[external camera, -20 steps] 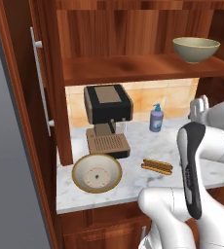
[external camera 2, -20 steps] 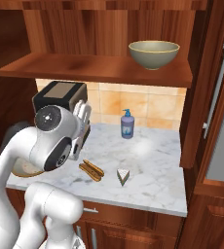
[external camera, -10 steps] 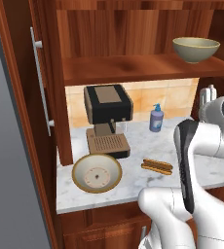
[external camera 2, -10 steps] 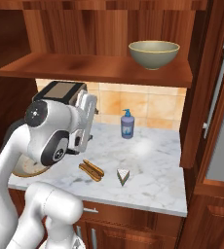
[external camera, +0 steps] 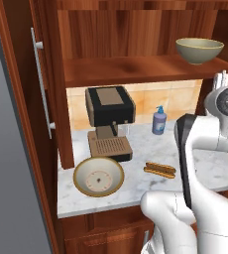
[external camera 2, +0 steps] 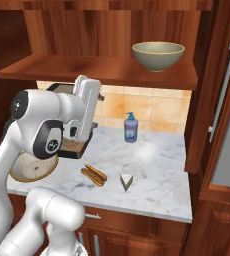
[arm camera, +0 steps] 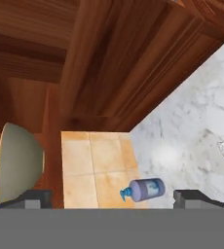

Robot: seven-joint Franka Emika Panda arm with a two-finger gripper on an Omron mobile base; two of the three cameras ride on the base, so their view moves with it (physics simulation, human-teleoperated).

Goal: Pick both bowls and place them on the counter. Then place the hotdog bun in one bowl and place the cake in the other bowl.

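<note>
Meanwhile, your hand [arm camera: 112, 197], jaws spread wide and holding nothing, had swung up and rolled over the last second, so its camera now looked sideways at the olive-tan bowl [arm camera: 17, 163] on the shelf [external camera 2: 97, 70] — a sign, I'd judge, that you were lining up for that second pick. Out on the desk [external camera: 136, 191] the cream-grey bowl [external camera: 98, 176] already sat beside the coffee machine [external camera: 109, 121], while the hotdog bun [external camera 2: 94, 174] and cake [external camera 2: 126, 181] lay untouched near the soap bottle [external camera 2: 130, 127].

One bowl [external camera: 98, 176] on counter [external camera: 136, 191] w/ bun [external camera: 159, 169] — other [external camera: 199, 50] on shelf [external camera: 136, 69].
</note>
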